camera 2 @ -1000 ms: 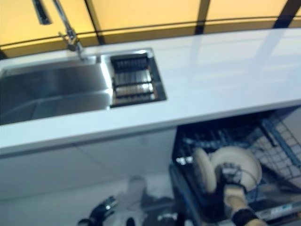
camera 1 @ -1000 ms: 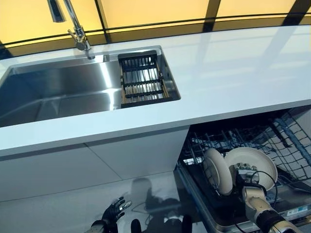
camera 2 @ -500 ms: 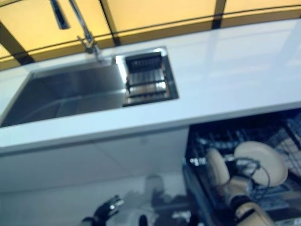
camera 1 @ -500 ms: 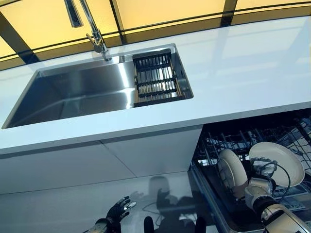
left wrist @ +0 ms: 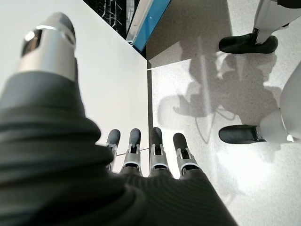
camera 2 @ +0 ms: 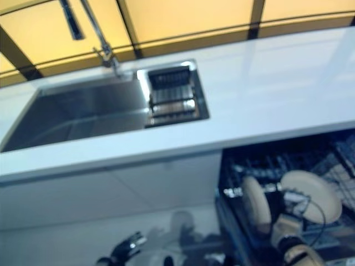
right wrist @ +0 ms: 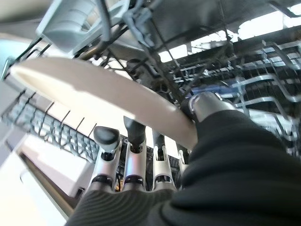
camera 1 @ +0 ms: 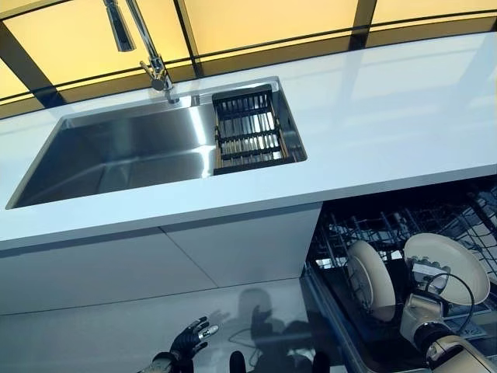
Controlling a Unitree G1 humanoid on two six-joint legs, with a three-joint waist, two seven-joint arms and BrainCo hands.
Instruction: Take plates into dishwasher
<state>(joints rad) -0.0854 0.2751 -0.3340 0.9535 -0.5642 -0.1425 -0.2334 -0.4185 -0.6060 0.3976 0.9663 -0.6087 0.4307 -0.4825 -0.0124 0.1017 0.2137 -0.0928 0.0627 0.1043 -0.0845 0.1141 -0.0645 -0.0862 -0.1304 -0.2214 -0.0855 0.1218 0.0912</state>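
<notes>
Right robot hand pinching a plate over the dishwasher rack

The right robot hand point(camera 1: 423, 311) grips a round cream ceramic plate point(camera 1: 447, 266) between thumb and fingers, above the dark wire dishwasher rack point(camera 1: 373, 233); a second cream plate point(camera 1: 370, 278) stands just beside it. The left robot hand point(camera 1: 189, 340) hangs low, fingers spread wide.

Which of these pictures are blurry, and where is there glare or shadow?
Right eye view: soft throughout, sink and faucet smeared. Left eye view: sharp, with window glare on the countertop. Left wrist view: crisp shadows on the floor. Right wrist view: the plate reads clearly, the dishwasher rack behind it blurs.
</notes>
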